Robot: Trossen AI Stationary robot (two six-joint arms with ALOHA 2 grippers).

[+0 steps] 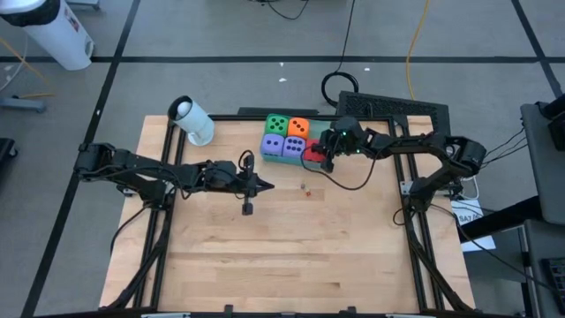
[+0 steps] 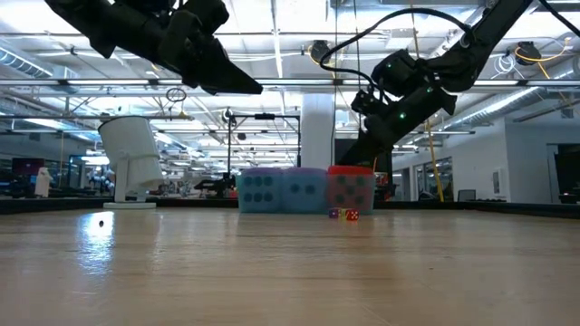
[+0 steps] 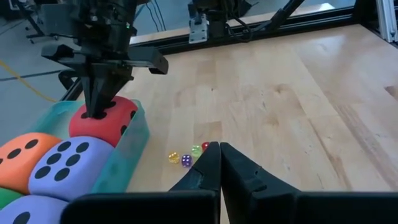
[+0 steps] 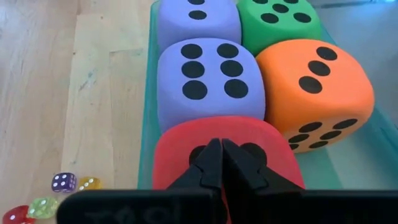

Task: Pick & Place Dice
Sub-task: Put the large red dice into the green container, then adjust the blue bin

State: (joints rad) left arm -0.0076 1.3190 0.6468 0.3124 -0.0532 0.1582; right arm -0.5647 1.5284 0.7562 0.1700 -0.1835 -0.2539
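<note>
Right pincer (image 1: 325, 159) closed, tips on red die (image 3: 102, 121); left pincer (image 1: 250, 185) closed above wooden table (image 1: 282, 256).

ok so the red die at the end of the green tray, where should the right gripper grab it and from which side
Probably from straight above, pinching the red die across its two free side faces. One purple die presses against it from behind and the tray wall hugs its lower sides, so only its top half is open. The right gripper sits shut on its top face now; it would need to open first.
</note>
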